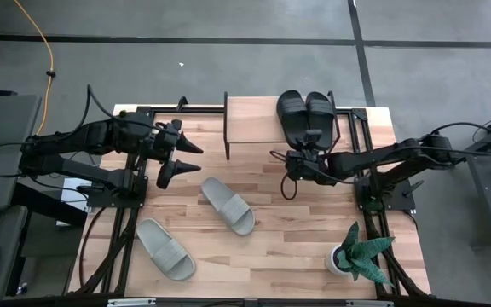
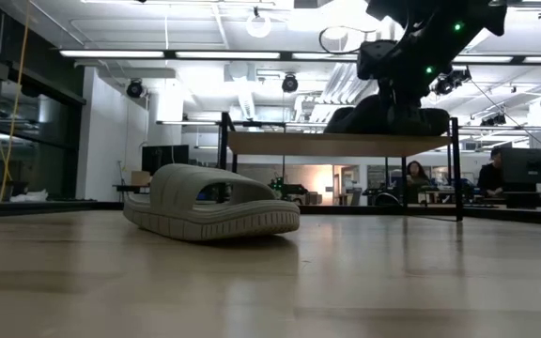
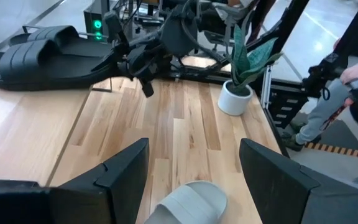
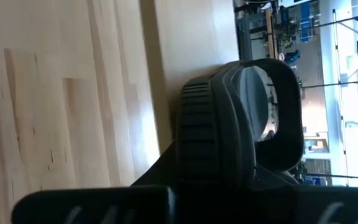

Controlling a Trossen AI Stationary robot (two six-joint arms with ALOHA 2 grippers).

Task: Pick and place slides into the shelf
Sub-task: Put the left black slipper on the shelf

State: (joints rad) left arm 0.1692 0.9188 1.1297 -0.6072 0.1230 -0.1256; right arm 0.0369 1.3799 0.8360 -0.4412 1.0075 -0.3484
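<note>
The light-wood surface [image 1: 254, 247] carries the shelf [image 1: 258, 124] at 12 o'clock, with two black slides [image 1: 306, 113] lying side by side on its right half. Two grey-green slides rest on the surface, one [image 1: 227, 205] near the centre and the other [image 1: 165, 248] at 7 o'clock. A potted plant [image 1: 356, 253] stands at 5 o'clock. The right gripper [image 1: 307, 142] is at the black slides' near ends; its fingers grip one of them. The left gripper [image 1: 186, 159] hangs at 10 o'clock, fingers spread wide, holding nothing. People sit in the room beyond.
</note>
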